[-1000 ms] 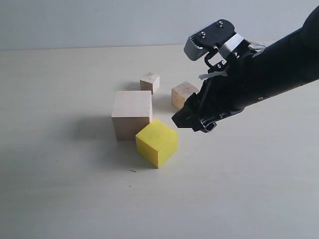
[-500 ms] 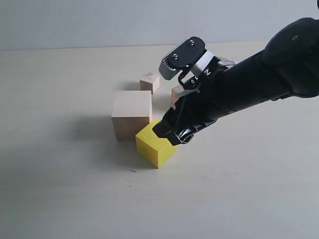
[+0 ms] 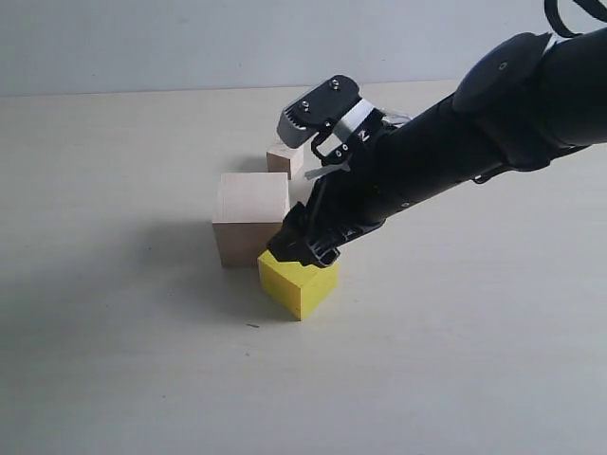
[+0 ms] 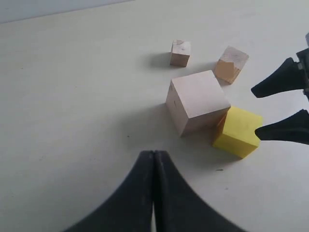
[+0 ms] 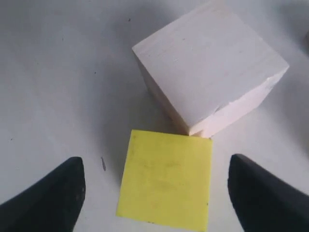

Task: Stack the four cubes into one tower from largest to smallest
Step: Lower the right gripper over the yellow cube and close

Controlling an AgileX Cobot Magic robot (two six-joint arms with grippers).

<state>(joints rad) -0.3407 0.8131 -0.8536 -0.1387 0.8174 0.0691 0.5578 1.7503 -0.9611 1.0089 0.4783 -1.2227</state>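
Observation:
The yellow cube rests on the table, a corner touching the large pale wooden cube. My right gripper hovers just over the yellow cube, open, one finger on either side and touching nothing. The tiny wooden cube stands farther back. The arm hides the medium wooden cube in the exterior view; the left wrist view shows the medium cube beside the tiny cube. My left gripper is shut and empty, well away from the large cube.
The cubes sit on a plain pale tabletop with a light wall behind it. My right arm reaches in from the right, above the cubes at the back.
My right gripper has moved left and down, from beside the medium cube to just over the yellow cube. The cubes have not moved.

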